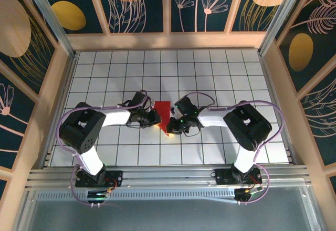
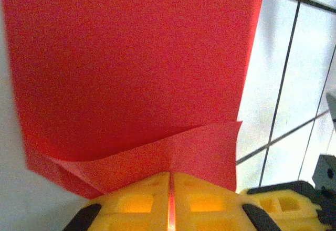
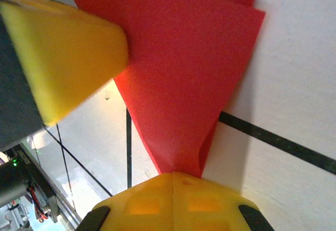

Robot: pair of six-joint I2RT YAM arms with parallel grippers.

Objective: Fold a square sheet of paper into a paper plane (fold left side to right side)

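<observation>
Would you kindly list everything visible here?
sheet of paper: one, bright red, partly folded to a point, table centre between the hands.
table: one, white with dark grid lines, beneath.
wall panels: several, dark blue with floral prints, wooden frames, around the table.
arms: two, white and black, either side.
left hand: one, yellow fingers, closed on the paper's edge.
right hand: one, yellow fingers, shut at the paper's point.

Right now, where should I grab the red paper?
Probably the red paper by its wide far edge, coming low from the far side: it lies flat, the left gripper pinches its left edge and the right gripper its pointed near tip.
</observation>
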